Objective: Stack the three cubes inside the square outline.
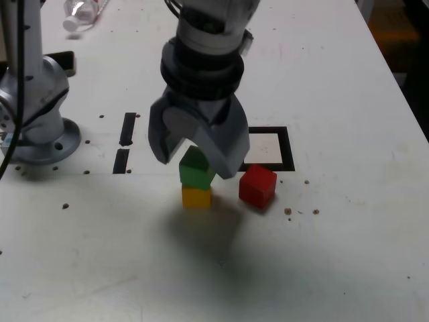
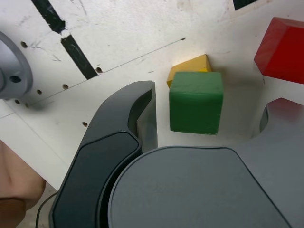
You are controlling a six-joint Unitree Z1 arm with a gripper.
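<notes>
Exterior view, from its left to its right. The arm's grey base [image 1: 37, 114] is seen bolted to the white table [image 1: 335, 255], with two short black strips [image 1: 125, 142] marked just beyond it. Near the middle, the gripper [image 1: 194, 149] is shown hanging over a two-block pile: a green cube [image 1: 196, 168] is set on a yellow cube [image 1: 196, 196], turned slightly off the lower block's edges. The jaws are spread wide, one on each side of the green cube and clear of it in the wrist view, so nothing is pinched; such a stance suits either a release or an approach, and which one cannot be told. To the pile's right, a red cube [image 1: 257, 186] is seen resting alone on the table, just in front of the square outline [image 1: 289, 149]. The outline's white centre is bare where it shows, its near-left part being hidden by the gripper.

The pile is thus judged to have been built beside the outline rather than within it, perhaps as an intermediate stage. The task is read as unfinished, since no cube is inside the outline and the red cube is unstacked.
</notes>
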